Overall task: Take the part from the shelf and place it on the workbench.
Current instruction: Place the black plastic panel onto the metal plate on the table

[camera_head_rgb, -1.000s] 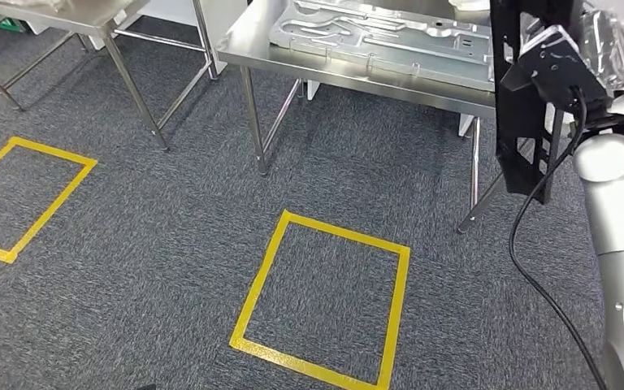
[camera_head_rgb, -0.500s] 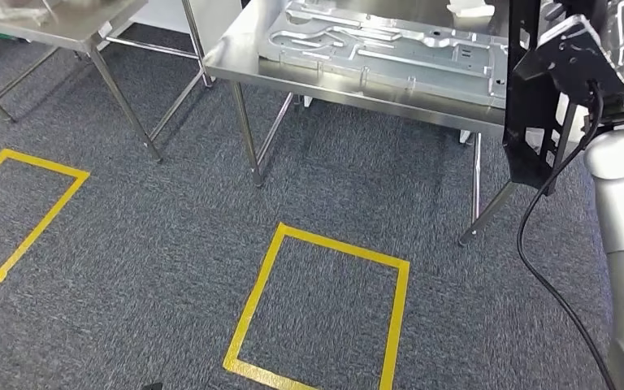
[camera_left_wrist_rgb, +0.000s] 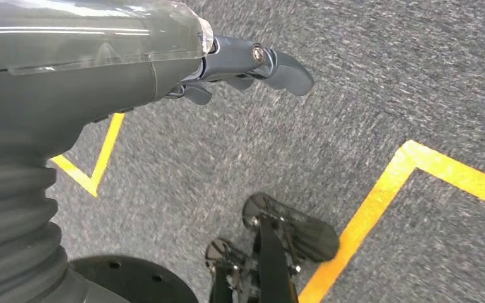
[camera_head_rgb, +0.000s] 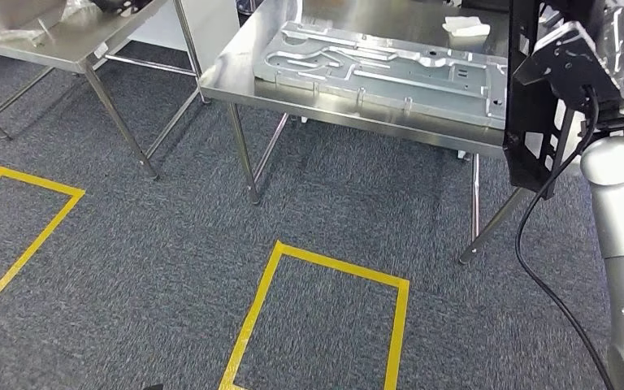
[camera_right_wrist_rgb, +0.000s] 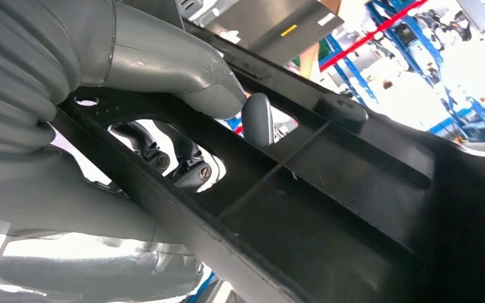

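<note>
A black, ribbed plastic part (camera_head_rgb: 528,122) hangs upright at the right of the head view, held up beside the near right corner of the steel workbench (camera_head_rgb: 236,77). My right hand (camera_right_wrist_rgb: 164,82) grips this part (camera_right_wrist_rgb: 328,208): the thumb presses on one face and dark fingers show through an opening from behind. In the head view the wrist camera block hides that hand. My left hand (camera_left_wrist_rgb: 246,63) hangs low over the carpet, fingers loosely out, holding nothing.
A large silver pressed metal plate (camera_head_rgb: 382,69) covers much of the workbench, with a white cloth (camera_head_rgb: 467,27) behind it. A second steel table (camera_head_rgb: 89,32) stands at the left. Yellow tape squares (camera_head_rgb: 325,268) (camera_head_rgb: 41,227) mark the grey carpet.
The whole view has shifted: the workbench sits lower and nearer in the picture, showing more of its top. My right hand still holds the black part in the same pose.
</note>
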